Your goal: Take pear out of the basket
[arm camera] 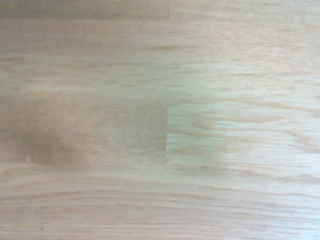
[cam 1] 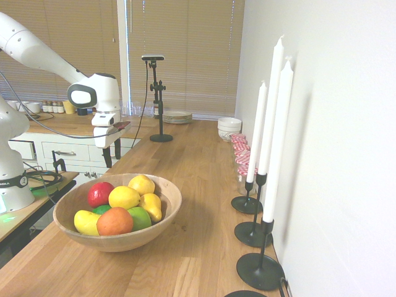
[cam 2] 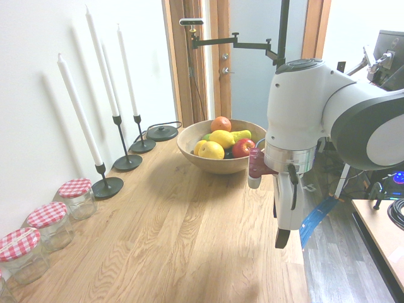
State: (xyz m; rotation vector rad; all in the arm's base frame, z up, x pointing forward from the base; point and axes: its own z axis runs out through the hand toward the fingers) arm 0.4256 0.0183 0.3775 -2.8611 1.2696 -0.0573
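The basket [cam 1: 166, 199] [cam 2: 189, 149], a wide light wooden bowl, stands on the wooden counter and holds several fruits. The pear [cam 1: 124, 197] [cam 2: 222, 138] is the tapered golden-yellow fruit on the candles' side of the pile, across from a red apple [cam 1: 99, 193] [cam 2: 243, 148]. My gripper [cam 1: 112, 153] [cam 2: 287, 221] hangs open and empty above the counter's edge. It points down, well clear of the basket on the apple's side. The wrist view shows only bare wood.
Other yellow fruits, a green one and an orange [cam 1: 114, 221] share the basket. Tall white candles [cam 1: 272, 105] in black holders line the wall. Jars with red checked lids [cam 2: 47, 214] stand beyond them. Stacked bowls [cam 1: 229, 127] and plates [cam 1: 176, 117] sit at the counter's far end.
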